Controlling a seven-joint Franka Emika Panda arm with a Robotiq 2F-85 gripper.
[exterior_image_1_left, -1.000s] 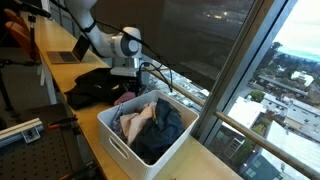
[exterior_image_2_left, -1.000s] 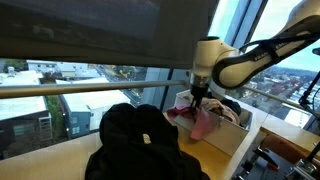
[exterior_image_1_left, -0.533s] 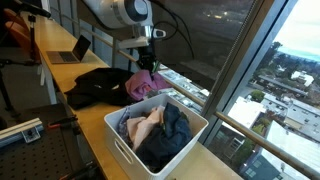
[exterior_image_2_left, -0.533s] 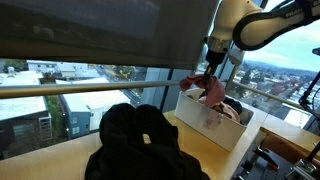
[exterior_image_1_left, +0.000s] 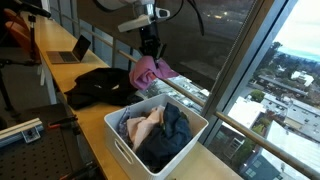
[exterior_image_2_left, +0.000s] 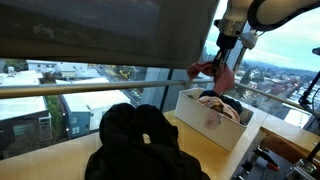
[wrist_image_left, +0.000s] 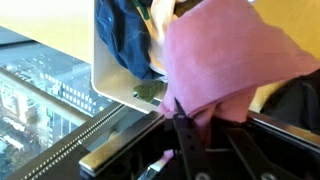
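Observation:
My gripper (exterior_image_1_left: 152, 50) is shut on a pink cloth (exterior_image_1_left: 146, 72) and holds it high above the white basket (exterior_image_1_left: 120, 145). The cloth hangs from the fingers, clear of the basket; it also shows in an exterior view (exterior_image_2_left: 213, 72) below the gripper (exterior_image_2_left: 224, 55). In the wrist view the pink cloth (wrist_image_left: 225, 60) fills the upper right of the frame, pinched between the black fingers (wrist_image_left: 190, 125). The basket (exterior_image_2_left: 205, 118) holds a peach garment (exterior_image_1_left: 145, 126) and a dark blue one (exterior_image_1_left: 170, 130), which also shows in the wrist view (wrist_image_left: 125, 35).
A black jacket (exterior_image_1_left: 95, 85) lies on the wooden bench beside the basket, large in an exterior view (exterior_image_2_left: 140, 145). A laptop (exterior_image_1_left: 70, 52) stands further back. A window with a metal rail (exterior_image_2_left: 80, 90) runs along the bench.
The gripper has lifted the pink cloth from beside the basket and raised it well above the rim. The basket and jacket have not moved.

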